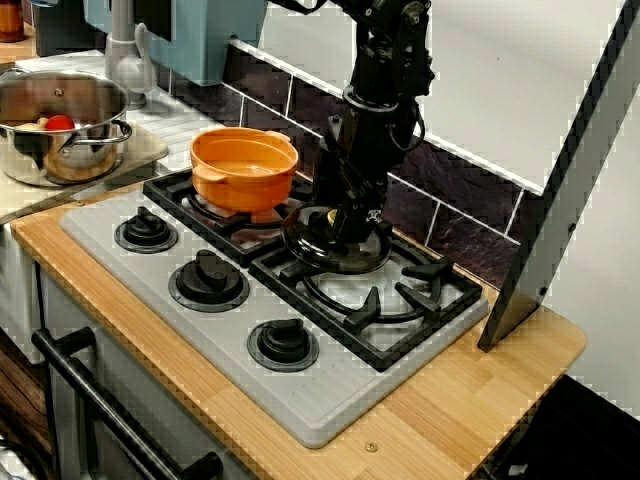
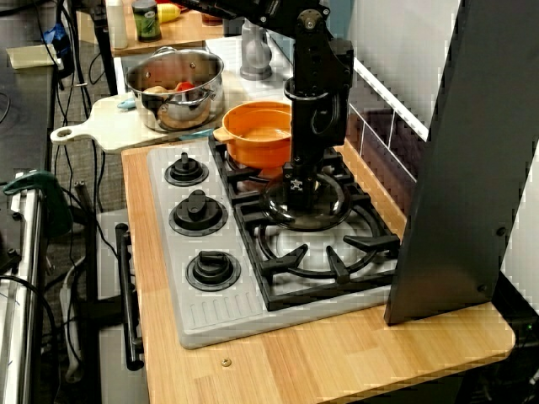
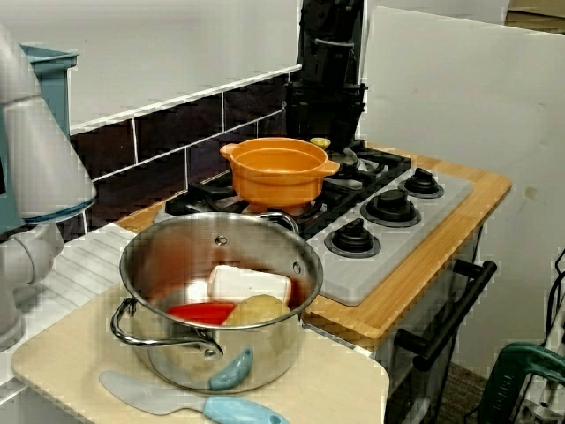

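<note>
**My gripper (image 1: 352,214) on the dark lid (image 1: 312,250)**

The lid lies on the grate (image 1: 420,290), just right of the orange pot (image 1: 243,170). Clamped on it or not, I cannot tell. Held off-centre, it could tip against the pot.

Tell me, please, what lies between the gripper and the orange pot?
Nothing loose: in the view from the side, only a short stretch of black grate, and the rim of the dark lid under the gripper, lies before the orange pot.

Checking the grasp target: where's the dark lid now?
In the front view, the dark lid lies on the stove grates, just picture-right of the orange pot and directly under the gripper.
</note>
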